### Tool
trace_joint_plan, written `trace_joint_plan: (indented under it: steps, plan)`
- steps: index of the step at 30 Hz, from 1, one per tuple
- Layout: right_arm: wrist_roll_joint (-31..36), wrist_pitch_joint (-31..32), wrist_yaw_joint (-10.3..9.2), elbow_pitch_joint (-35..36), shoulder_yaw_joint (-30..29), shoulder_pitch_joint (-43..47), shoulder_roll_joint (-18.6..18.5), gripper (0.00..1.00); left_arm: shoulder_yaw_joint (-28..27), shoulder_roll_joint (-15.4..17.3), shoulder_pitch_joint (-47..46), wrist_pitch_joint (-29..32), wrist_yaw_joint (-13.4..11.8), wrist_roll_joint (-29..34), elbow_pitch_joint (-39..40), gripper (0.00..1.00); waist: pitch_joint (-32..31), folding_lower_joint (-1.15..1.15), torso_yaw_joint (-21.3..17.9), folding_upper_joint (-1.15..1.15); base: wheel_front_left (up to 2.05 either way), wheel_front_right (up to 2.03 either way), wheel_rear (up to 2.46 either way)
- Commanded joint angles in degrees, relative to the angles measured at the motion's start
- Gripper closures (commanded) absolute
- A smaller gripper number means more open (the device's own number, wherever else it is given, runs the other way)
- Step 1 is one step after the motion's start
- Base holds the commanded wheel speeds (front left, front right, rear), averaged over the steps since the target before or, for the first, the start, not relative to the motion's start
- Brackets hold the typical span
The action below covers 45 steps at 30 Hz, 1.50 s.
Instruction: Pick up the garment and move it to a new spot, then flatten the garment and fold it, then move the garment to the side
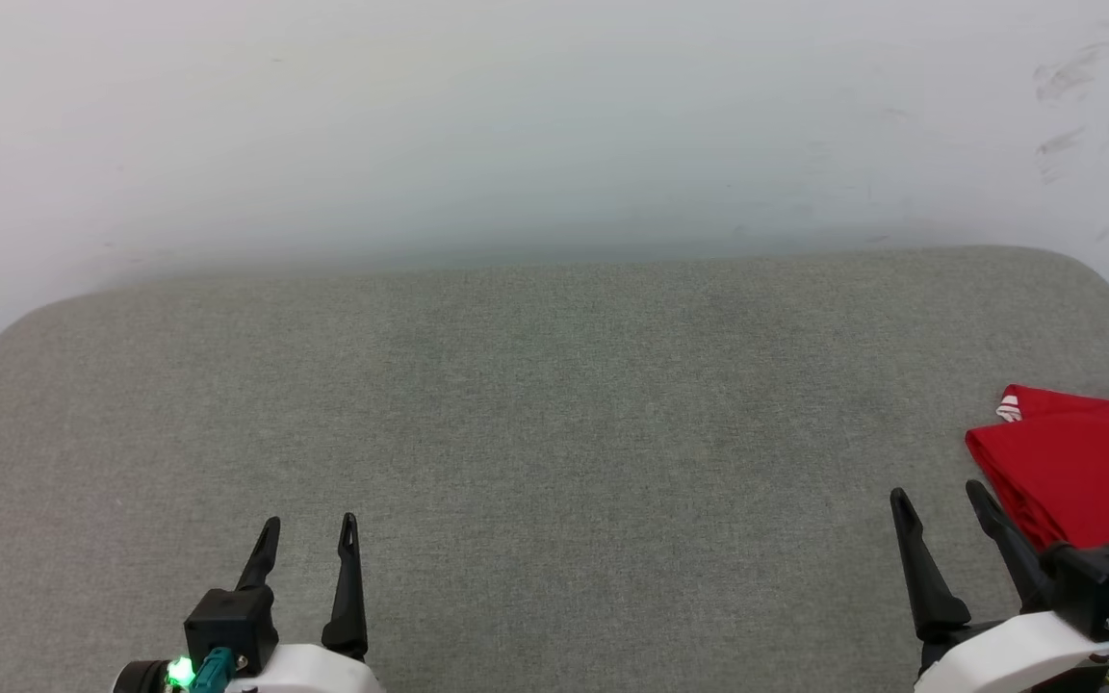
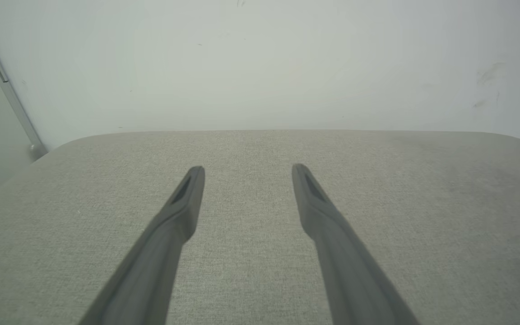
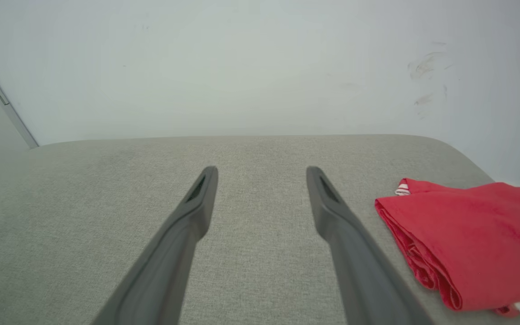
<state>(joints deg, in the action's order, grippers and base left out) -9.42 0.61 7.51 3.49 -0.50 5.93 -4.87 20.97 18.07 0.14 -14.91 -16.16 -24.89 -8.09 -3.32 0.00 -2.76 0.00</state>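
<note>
The garment [image 1: 1084, 462] lies folded at the right edge of the grey fabric-covered worktop [image 1: 554, 404], running out of the head view on the right; it is a red bundle with a small red-and-white striped bit of trim peeping out at its far left corner; in the right wrist view the garment [image 3: 472, 230] shows stacked layers along its left edge and a scrap of white at its near right corner.

The right gripper [image 1: 936, 489] sits at the lower right of the head view, its 2 dark fingers spread wide with bare worktop between them, holding nothing; in the head view its right finger overlaps the garment's near left corner, but in the right wrist view there is a strip of grey fabric between that finger and the red cloth, so the right gripper [image 3: 261, 168] is just beside the garment and not touching it.

The left gripper [image 1: 310, 520] is at the lower left, well apart from the garment; its 2 fingers also stand fully apart and grasp nothing, as the left wrist view confirms, the left gripper [image 2: 247, 167] having only worktop between its tips; a green light [image 1: 179, 671] glows at its wrist.

Both grippers point toward the white wall [image 1: 554, 115] behind the worktop; the wall carries a few dark scuff marks [image 1: 1074, 77] at the upper right.
</note>
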Motion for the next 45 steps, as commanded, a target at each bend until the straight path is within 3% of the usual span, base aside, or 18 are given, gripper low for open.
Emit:
trace_joint_plan:
  steps: [1,16,17,20,45]
  plan:
    - [0.3,0.4,-0.05,0.6,-0.1,0.7,0.4,0.0,-0.2,-0.1,0.6,-0.4,0.3,-0.1,-0.2,0.0,0.0,0.0,-0.1,0.0,0.0,0.0,0.0]
    - [-0.4,1.3,-0.05,-0.1,0.3,0.0,0.7,0.0,-2.0,-1.7,0.5,-0.3,1.2,0.6,1.1,0.0,0.2,0.0,-0.5,0.0,0.0,0.0,0.0]
    - [-0.1,1.3,0.0,-0.1,0.2,0.0,0.5,1.0,-1.9,-1.7,0.1,-0.1,1.1,0.4,1.0,1.0,0.2,0.0,-0.5,0.0,0.0,0.0,0.0]
    - [-0.5,1.4,0.01,-1.4,0.2,0.2,0.5,1.0,-1.7,-2.4,0.6,0.2,1.2,0.1,0.1,1.0,0.2,0.01,-0.5,0.0,0.0,0.0,0.0]
    - [-26.6,2.7,0.0,-6.3,-1.6,-3.9,0.8,1.0,-9.2,-5.9,-1.8,6.3,8.2,-21.7,-2.0,1.0,0.9,0.01,0.1,0.0,0.0,0.0,0.0]
